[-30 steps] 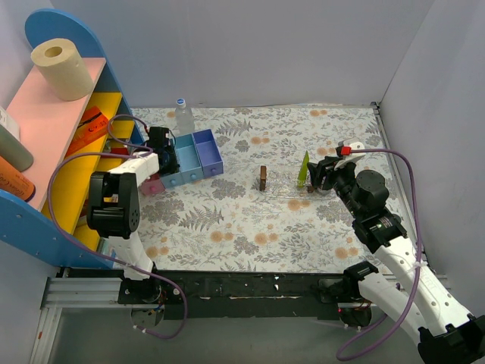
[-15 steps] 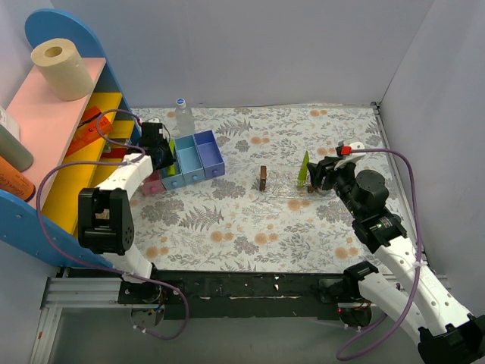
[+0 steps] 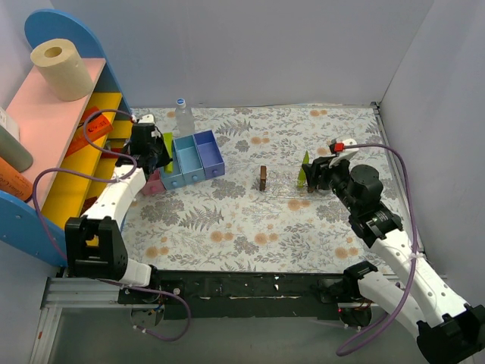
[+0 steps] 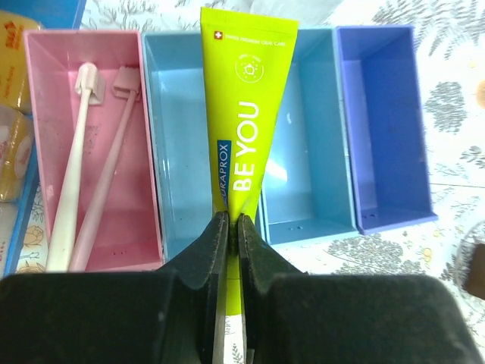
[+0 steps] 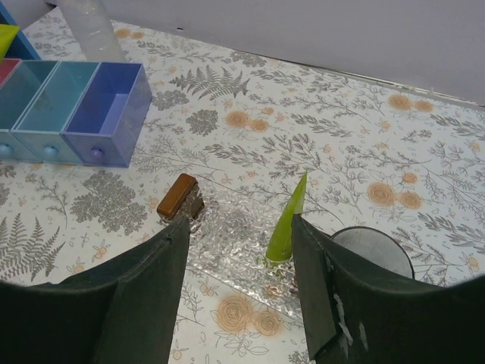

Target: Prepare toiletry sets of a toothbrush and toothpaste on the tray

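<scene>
From above, the left gripper (image 3: 157,149) reaches over the box (image 3: 198,157) at the table's far left and is clamped on a toothpaste (image 3: 167,151), which sticks out past the fingers above the box's near-left compartments. Across the table the right gripper (image 3: 317,174) stands spread, with a second toothpaste (image 3: 304,168) upright just in front of it and a brown block (image 3: 263,177) a little further left. A bottle (image 3: 182,114) stands behind the box. In the left wrist view both fingers (image 4: 210,246) press flat on the narrow end of the toothpaste, whose wide end points away, over the wall between the two light-blue compartments. The pink compartment beside them holds a toothbrush (image 4: 104,182) and a paler one (image 4: 68,186) lying side by side, well clear of the fingers. In the right wrist view the fingers (image 5: 148,299) are parted wide and grip nothing. The second toothpaste stands tip-up on the clear tray (image 5: 227,241) between them, very close to the finger nearer the cup (image 5: 377,248); whether it touches that finger cannot be told. The brown block sits at the tray's far corner.
</scene>
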### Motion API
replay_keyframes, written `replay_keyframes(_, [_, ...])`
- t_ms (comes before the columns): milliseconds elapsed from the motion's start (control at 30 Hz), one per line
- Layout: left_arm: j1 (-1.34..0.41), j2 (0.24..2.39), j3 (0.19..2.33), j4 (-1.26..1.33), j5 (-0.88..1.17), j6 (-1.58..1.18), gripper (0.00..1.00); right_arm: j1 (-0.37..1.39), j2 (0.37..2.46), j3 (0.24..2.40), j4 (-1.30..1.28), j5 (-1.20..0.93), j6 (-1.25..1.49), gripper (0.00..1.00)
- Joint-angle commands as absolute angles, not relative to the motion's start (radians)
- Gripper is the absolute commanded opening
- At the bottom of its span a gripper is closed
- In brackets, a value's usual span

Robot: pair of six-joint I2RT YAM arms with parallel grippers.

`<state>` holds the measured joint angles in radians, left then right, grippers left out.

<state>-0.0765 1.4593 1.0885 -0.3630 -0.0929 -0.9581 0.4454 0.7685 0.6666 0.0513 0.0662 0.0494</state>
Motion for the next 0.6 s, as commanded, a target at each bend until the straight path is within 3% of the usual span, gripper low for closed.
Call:
replay_keyframes(0, [-0.097,1.289,1.063,-0.276,-0.061,-0.927,0.00,0.442,0.805,0.755,0.083,0.008,0.048,0.63])
replay_keyframes(233, [-0.285,1.192,1.019,-0.143,-0.045,-0.839,0.00,0.443,0.868,0.867,0.026,-0.112,0.064,0.66])
replay_keyframes(567, [-0.471,1.178,0.898,0.158,0.159,-0.759,0.00,0.445,1.031,1.080,-0.060,-0.331,0.253,0.68])
